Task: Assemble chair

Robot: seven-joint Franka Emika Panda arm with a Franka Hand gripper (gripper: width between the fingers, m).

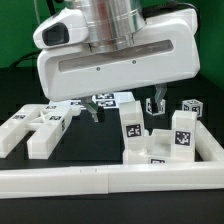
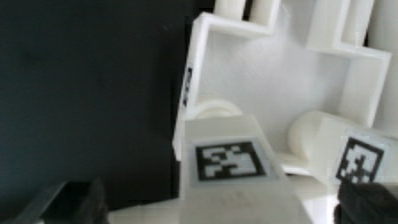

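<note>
My gripper (image 1: 125, 108) hangs open over the middle of the table, its dark fingertips (image 1: 157, 104) wide apart. In the wrist view the gripper (image 2: 217, 205) straddles a white chair part with a marker tag (image 2: 226, 160), and both fingers stand clear of it. That part stands upright below the gripper in the exterior view (image 1: 131, 128). Behind it lies a flat white panel with raised edges (image 2: 267, 70). A second tagged white piece (image 2: 361, 160) sits beside the first. More tagged white parts stand at the exterior view's right (image 1: 183, 130) and lie at its left (image 1: 40, 128).
A long white L-shaped rail (image 1: 100, 180) runs along the front and up the exterior view's right side (image 1: 212, 148). The marker board (image 1: 112, 99) lies on the black table behind the gripper. The gripper's white body hides much of the table's back.
</note>
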